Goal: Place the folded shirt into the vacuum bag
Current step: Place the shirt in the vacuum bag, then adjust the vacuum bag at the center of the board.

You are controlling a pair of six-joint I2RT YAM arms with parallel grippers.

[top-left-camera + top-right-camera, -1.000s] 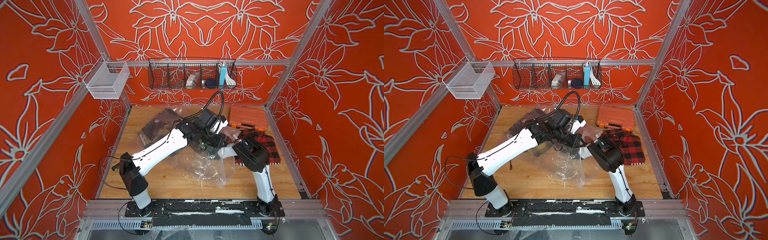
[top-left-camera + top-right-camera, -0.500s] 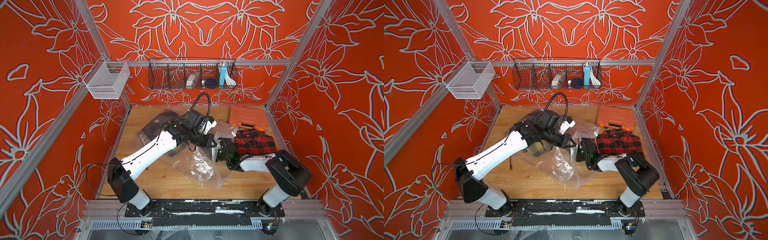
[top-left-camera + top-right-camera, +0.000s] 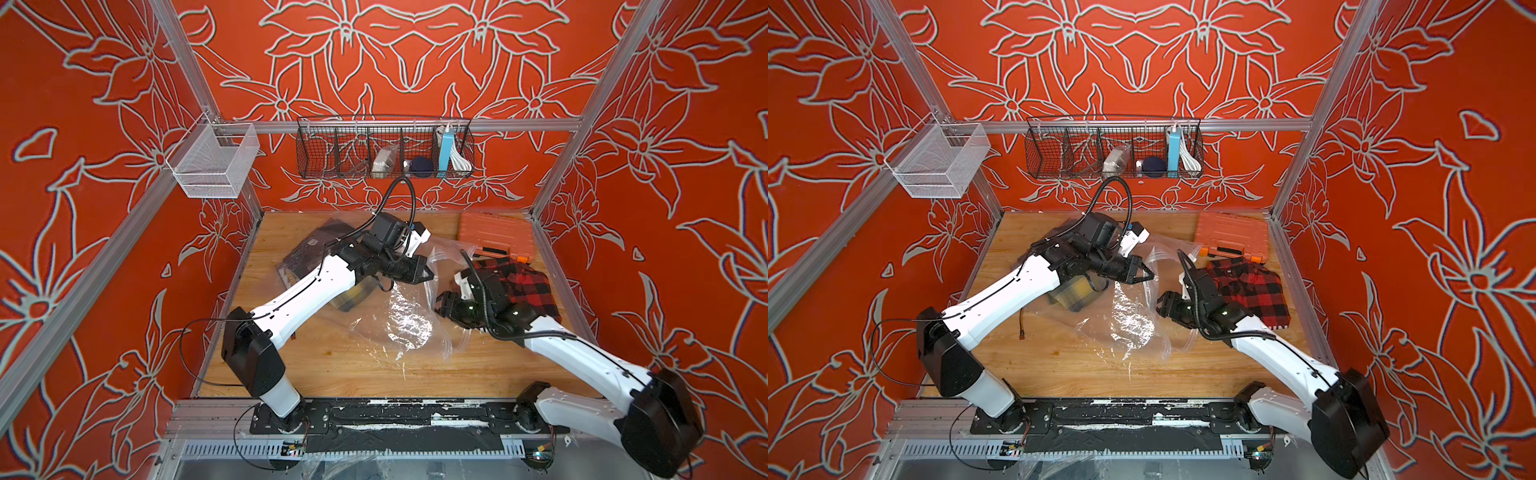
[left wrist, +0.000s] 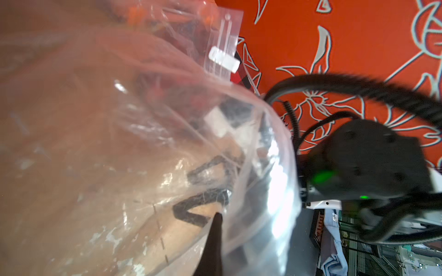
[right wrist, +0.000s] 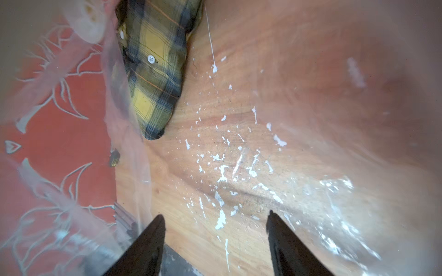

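Since a second ago: right arm no longer arched over the red checked shirt point(image 3: 523, 286), now stretched low from the near right corner; left arm drawn slightly to the left.

Right hand point(image 3: 442, 301): low over the surface point(image 3: 332, 365) at the mouth of the vacuum bag point(image 3: 399, 320), close beside the shirt's inner edge. Fingers point(image 5: 148, 246) apart, nothing between, hazy film and wood ahead in the right wrist view.

Left hand point(image 3: 426, 272): raised, tips pressed together on the bag's rim, holding it up, mouth gaping toward the right hand.

Rest of bag: crumpled on the middle of the surface between the two hands, white zip clip point(image 4: 223, 59) on its edge in the left wrist view.

Red shirt: folded, flat on the right side of the surface, wholly outside the bag, just in front of an orange case point(image 3: 494, 237).

Yellow checked shirt point(image 3: 353, 297): under the left forearm, behind clear film; cannot tell whether inside the bag.

Black wire basket point(image 3: 384, 147) on the back rail, white mesh basket point(image 3: 212, 166) at the left corner, both well above the surface.
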